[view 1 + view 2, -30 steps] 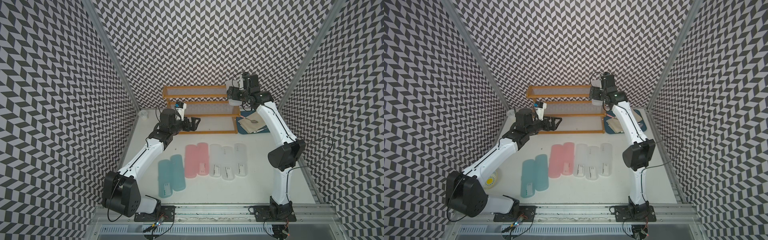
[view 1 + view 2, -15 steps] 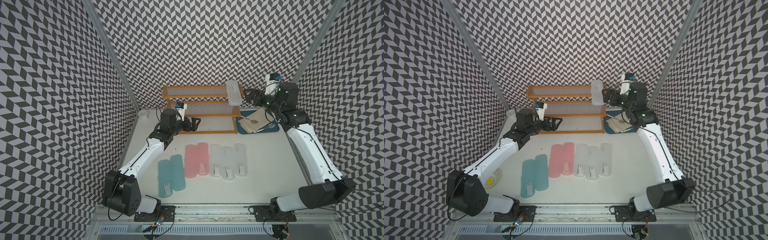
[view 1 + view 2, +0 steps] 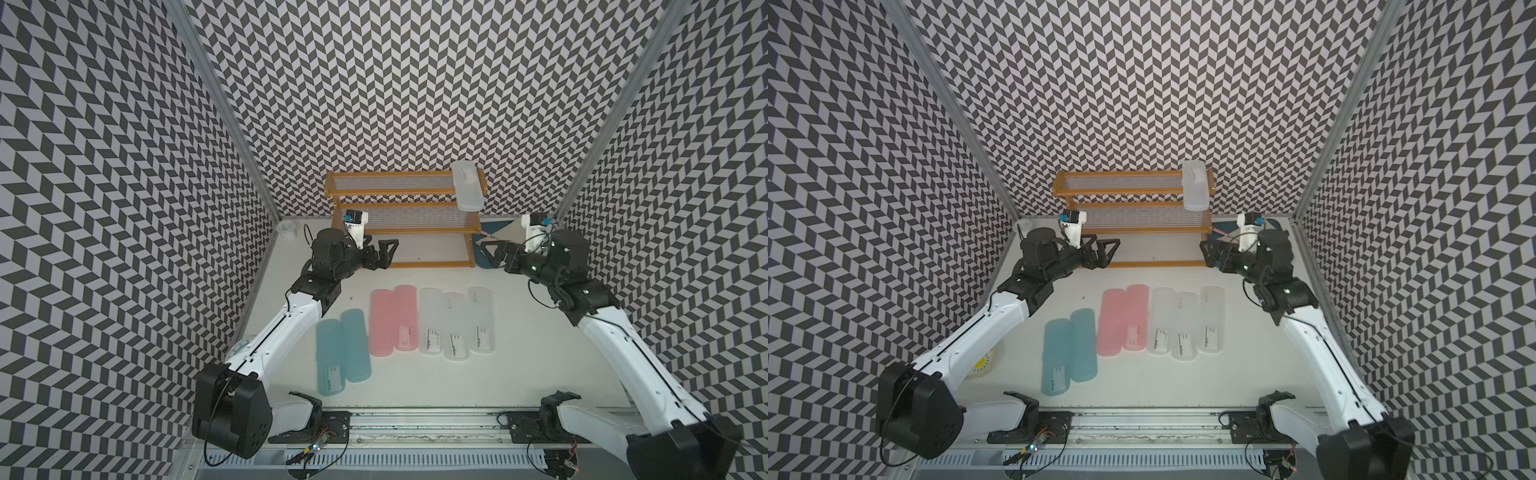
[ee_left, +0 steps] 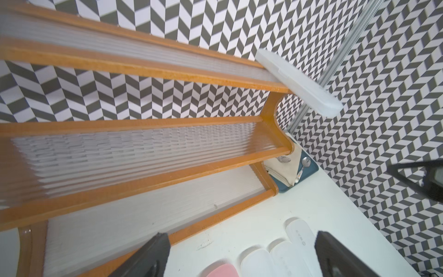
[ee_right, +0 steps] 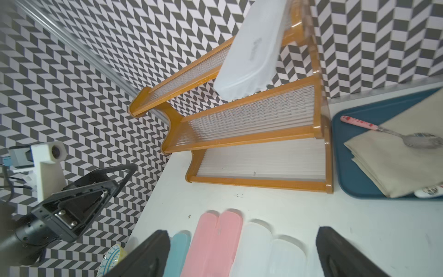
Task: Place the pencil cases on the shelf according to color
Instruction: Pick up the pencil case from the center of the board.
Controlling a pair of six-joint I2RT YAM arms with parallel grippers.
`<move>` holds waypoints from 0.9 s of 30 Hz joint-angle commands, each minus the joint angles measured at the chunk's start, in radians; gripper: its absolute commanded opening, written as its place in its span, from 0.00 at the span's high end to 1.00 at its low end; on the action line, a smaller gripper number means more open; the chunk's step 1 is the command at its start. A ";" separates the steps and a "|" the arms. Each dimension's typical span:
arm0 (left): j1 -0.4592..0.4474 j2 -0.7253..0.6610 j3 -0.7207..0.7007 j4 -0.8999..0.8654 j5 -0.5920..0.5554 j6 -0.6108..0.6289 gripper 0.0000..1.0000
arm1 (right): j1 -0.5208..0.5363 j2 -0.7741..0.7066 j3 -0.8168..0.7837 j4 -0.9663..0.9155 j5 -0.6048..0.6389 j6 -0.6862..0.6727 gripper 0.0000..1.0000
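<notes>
The orange-brown shelf [image 3: 403,220] [image 3: 1133,216] stands at the back wall. One frosted white pencil case [image 3: 468,185] [image 3: 1196,185] [image 4: 299,84] [image 5: 251,52] lies across the right end of its top tier, overhanging the front. Two teal cases [image 3: 343,357], two pink cases [image 3: 392,320] and three white cases [image 3: 455,324] lie flat in a row on the table. My left gripper [image 3: 388,253] [image 3: 1111,252] [image 4: 239,239] hovers open before the lowest tier's left part. My right gripper [image 3: 488,255] [image 3: 1207,254] [image 5: 242,236] hangs open and empty by the shelf's right foot.
A blue tray [image 5: 340,148] [image 3: 496,226] holding a beige cloth and a spoon sits right of the shelf, behind my right gripper. A small patterned dish [image 3: 982,361] lies under my left arm. A clear cup [image 3: 286,228] stands in the back left corner. Patterned walls close three sides.
My right gripper has let go of the white case on the top tier and drawn back right and down to beside the shelf's foot. The left arm has moved only slightly.
</notes>
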 commanded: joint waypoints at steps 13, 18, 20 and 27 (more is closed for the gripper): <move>0.011 -0.068 0.040 -0.171 -0.013 -0.081 0.00 | 0.078 -0.030 -0.191 -0.225 0.150 0.116 0.05; 0.016 -0.164 -0.108 -0.138 -0.052 -0.062 0.00 | 0.152 -0.033 -0.266 -0.252 0.289 0.169 0.06; 0.026 -0.170 -0.124 -0.152 -0.070 -0.068 0.00 | 0.177 -0.004 -0.285 -0.264 0.346 0.167 0.09; 0.073 -0.182 -0.113 -0.154 -0.058 -0.085 0.00 | 0.252 0.099 -0.353 -0.212 0.367 0.219 0.08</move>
